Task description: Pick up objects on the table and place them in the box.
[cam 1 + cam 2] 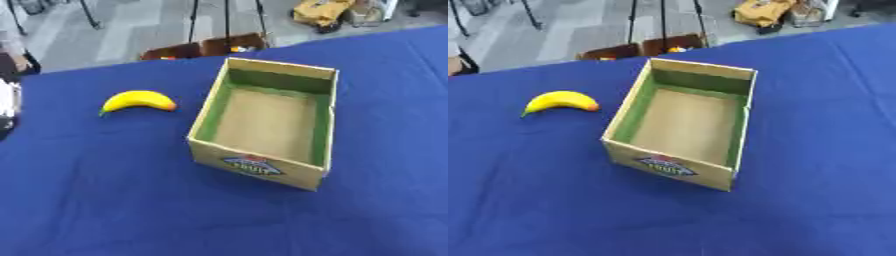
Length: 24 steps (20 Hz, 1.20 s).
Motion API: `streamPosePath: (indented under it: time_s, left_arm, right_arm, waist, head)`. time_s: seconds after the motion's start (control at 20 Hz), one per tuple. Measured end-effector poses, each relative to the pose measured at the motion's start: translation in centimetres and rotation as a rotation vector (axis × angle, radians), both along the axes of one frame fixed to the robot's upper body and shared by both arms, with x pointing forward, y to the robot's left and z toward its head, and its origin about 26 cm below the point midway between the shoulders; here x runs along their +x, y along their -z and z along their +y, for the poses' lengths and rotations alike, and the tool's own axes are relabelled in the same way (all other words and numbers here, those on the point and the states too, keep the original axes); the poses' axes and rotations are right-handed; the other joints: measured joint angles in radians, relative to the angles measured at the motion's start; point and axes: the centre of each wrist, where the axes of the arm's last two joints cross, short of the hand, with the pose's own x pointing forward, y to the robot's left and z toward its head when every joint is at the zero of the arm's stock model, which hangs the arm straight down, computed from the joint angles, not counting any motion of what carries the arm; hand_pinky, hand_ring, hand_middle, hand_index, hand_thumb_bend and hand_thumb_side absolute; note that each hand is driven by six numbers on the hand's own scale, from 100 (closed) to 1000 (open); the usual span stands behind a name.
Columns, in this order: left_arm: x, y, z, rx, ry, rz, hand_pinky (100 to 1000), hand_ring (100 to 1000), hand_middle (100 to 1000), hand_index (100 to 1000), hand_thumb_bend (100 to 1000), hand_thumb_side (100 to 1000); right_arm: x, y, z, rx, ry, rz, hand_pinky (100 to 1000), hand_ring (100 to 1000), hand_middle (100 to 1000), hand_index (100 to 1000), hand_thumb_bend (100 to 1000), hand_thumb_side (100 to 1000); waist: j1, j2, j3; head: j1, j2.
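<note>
Looking down through the head camera, I am seeing one table [105, 200] under a blue cloth, and I am counting two task things on it: one banana and one box.

At the far left edge of the left eye view, a pale and dark shape [7, 107] is showing beside the cloth; I cannot tell what it is, and I cannot tell whether it belongs to my left arm. Neither of my hands is appearing clearly in either view, so I cannot say how their fingers are standing.

Moving right, the single banana [137, 101] is lying on the cloth, yellow with a reddish tip pointing toward the box. It is sitting near the box's left wall but apart from it, not touching.

Right of centre, the one box [623, 111] is standing upright and open-topped, turned slightly askew on the table. Its inner walls are showing green, its floor plain cardboard, and nothing is lying inside it. One coloured label [665, 165] is facing me on the near wall.

Beyond the table's far edge, a brown crate [206, 48] is sitting on the floor.
</note>
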Motion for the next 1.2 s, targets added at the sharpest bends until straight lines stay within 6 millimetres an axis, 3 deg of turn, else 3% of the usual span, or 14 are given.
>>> streamPosePath:
  time_s: [0.35, 0.8, 0.85, 1.0, 1.2]
  left_arm:
    - [2.3, -0.2, -0.4, 0.156, -0.106, 0.15, 913, 990, 996, 1000, 319, 840]
    - [5.0, -0.1, -1.6, 0.241, -0.159, 0.337, 938, 1000, 1000, 1000, 367, 818]
    - [5.0, -0.1, -1.6, 0.246, -0.16, 0.353, 951, 1000, 1000, 1000, 319, 664]
    - [5.6, -0.5, -1.8, 0.264, -0.171, 0.393, 977, 1000, 1000, 1000, 281, 655]
    - [7.3, -0.5, -3.0, 0.279, -0.186, 0.469, 993, 1000, 1000, 1000, 366, 666]
  right_arm:
    - [0.0, 0.0, 0.2, -0.009, -0.007, 0.005, 703, 870, 831, 919, 100, 1000]
    - [0.1, 0.0, 0.4, -0.019, -0.016, 0.012, 703, 869, 830, 919, 100, 1000]
    - [0.1, 0.0, 0.4, -0.019, -0.017, 0.012, 704, 869, 829, 919, 100, 1000]
    - [0.1, 0.0, 0.5, -0.022, -0.022, 0.016, 704, 869, 829, 919, 100, 1000]
    - [0.1, -0.1, 0.7, -0.028, -0.033, 0.019, 704, 869, 827, 919, 100, 1000]
  waist:
    - [0.004, -0.004, -0.009]
    - [0.01, -0.006, -0.019]
    - [0.01, -0.006, -0.019]
    - [0.018, -0.006, -0.026]
    - [0.025, -0.006, -0.032]
  head:
    - [0.009, -0.006]
    - [0.019, -0.009]
    - [0.019, -0.009]
    - [0.022, -0.012]
    - [0.025, -0.014]
